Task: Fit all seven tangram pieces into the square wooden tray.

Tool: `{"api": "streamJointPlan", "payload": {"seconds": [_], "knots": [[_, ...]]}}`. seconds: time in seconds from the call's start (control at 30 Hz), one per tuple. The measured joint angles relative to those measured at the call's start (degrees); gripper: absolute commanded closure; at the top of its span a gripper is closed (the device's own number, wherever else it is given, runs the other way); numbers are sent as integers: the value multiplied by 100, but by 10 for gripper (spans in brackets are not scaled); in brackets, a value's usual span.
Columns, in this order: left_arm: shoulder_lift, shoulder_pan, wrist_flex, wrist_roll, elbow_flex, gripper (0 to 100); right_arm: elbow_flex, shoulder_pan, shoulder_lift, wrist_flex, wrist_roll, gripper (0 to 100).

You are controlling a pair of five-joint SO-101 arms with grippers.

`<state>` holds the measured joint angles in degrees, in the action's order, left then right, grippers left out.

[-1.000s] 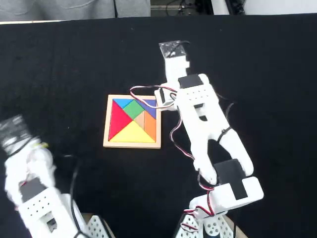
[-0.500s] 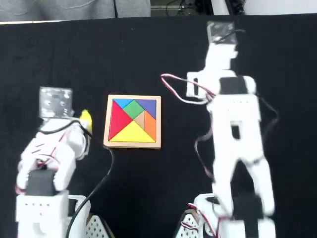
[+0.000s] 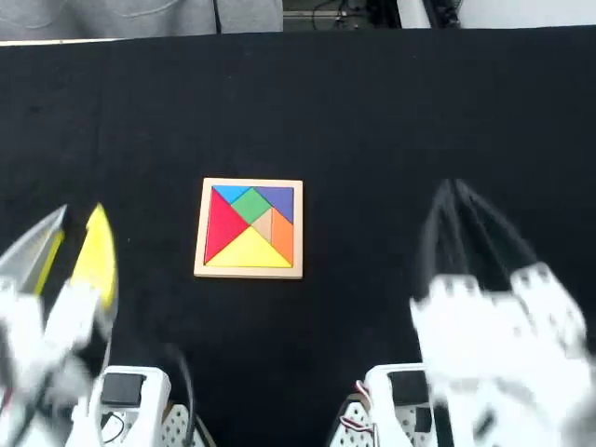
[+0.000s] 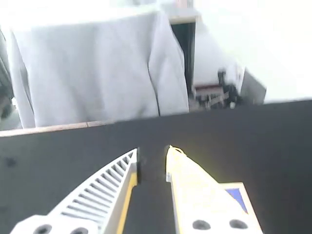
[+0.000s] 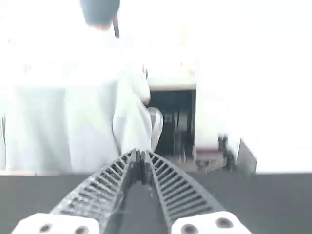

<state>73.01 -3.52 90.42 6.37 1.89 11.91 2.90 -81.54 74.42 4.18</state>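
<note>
The right gripper (image 5: 141, 158) has its ribbed fingers (image 5: 178, 192) pressed together at the tips above the black table (image 5: 278, 200); a grey cloth (image 5: 73, 126) hangs beyond.

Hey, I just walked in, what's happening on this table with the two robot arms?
The tangram pieces lie flat inside the square wooden tray and fill it. Neither arm touches it. The left hand hangs open and empty off to one side of the tray, and the right hand is shut and empty off to the other side. The puzzle looks finished.
</note>
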Motion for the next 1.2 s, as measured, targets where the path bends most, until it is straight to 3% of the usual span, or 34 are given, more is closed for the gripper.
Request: {"api": "streamJointPlan", "payload": {"seconds": [0.17,0.37,0.57,0.77,0.9,1.03,1.2], "knots": [[1248,-325,105,158,325,916,976,-44,-958,-79,-466,984],[2365,-1319,-1310,360,3077,916,3086,-35,-1574,-1160,-545,984],[2910,-1231,-2716,369,6312,916,4844,-501,-2040,-2391,-862,983],[3068,-835,-3982,369,8316,916,6681,-1073,-2189,-3754,-853,943],[3059,-651,-4598,369,9064,916,7270,-1099,-2189,-4053,-369,847],[3059,-633,-4677,369,9415,916,7587,-1099,-2189,-3877,202,854],[3051,-633,-4413,369,9433,916,8404,-1099,-2189,-3895,334,851]]}}
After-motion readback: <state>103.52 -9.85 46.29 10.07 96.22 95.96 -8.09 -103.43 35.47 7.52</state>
